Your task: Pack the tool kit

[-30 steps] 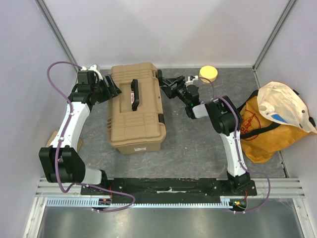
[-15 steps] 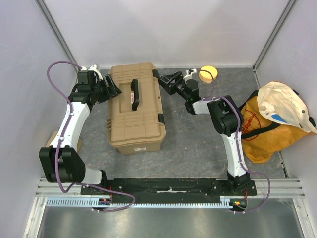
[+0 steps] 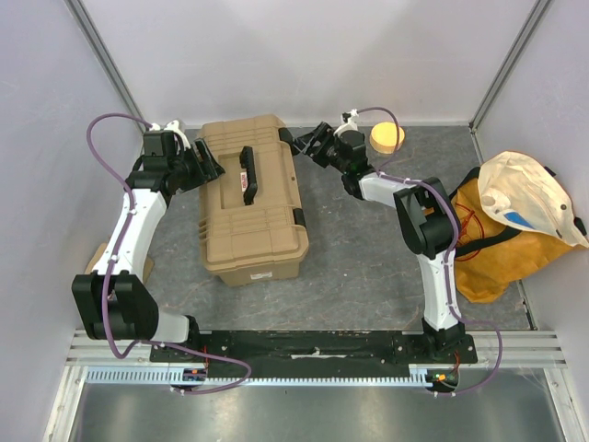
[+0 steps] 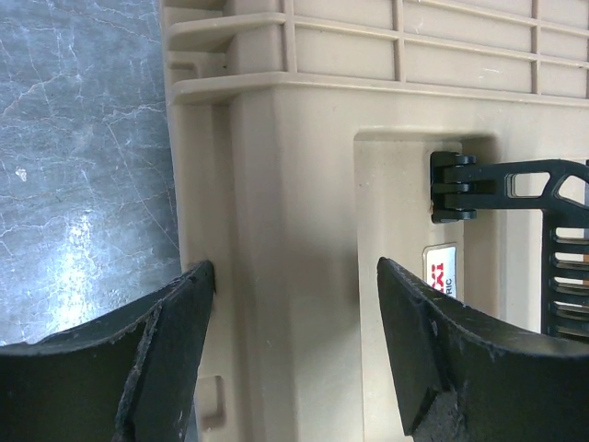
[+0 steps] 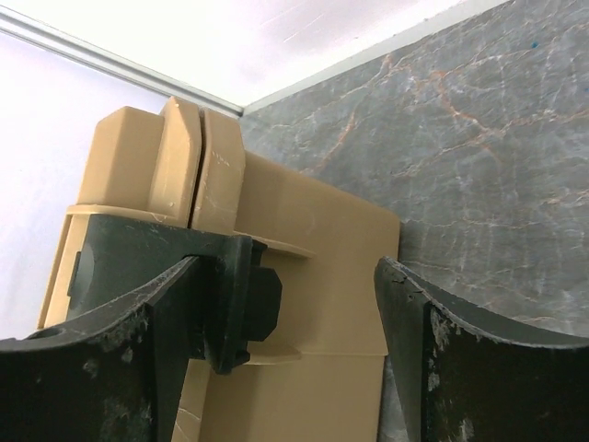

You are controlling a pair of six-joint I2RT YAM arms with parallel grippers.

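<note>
The tan ribbed toolbox (image 3: 250, 198) lies shut on the grey floor with its black top handle (image 3: 247, 175) standing up. My left gripper (image 3: 208, 164) is open against its far left side. In the left wrist view (image 4: 294, 276) the fingers straddle the lid edge (image 4: 304, 175), and the handle hinge (image 4: 460, 189) shows to the right. My right gripper (image 3: 299, 143) is open at the box's far right corner. In the right wrist view (image 5: 285, 276) a black latch (image 5: 235, 295) sits right beside the left finger, against the tan wall (image 5: 331, 276). No small hand tools or inner tray are in view.
A round yellow disc (image 3: 387, 137) lies at the back, right of the right gripper. An orange-yellow fabric bag (image 3: 488, 244) with a white bag (image 3: 529, 198) on top stands at the right wall. A cardboard piece (image 3: 96, 258) lies at the left wall.
My right gripper has moved up slightly, beside the toolbox's far right corner latch. The left arm has not moved.
</note>
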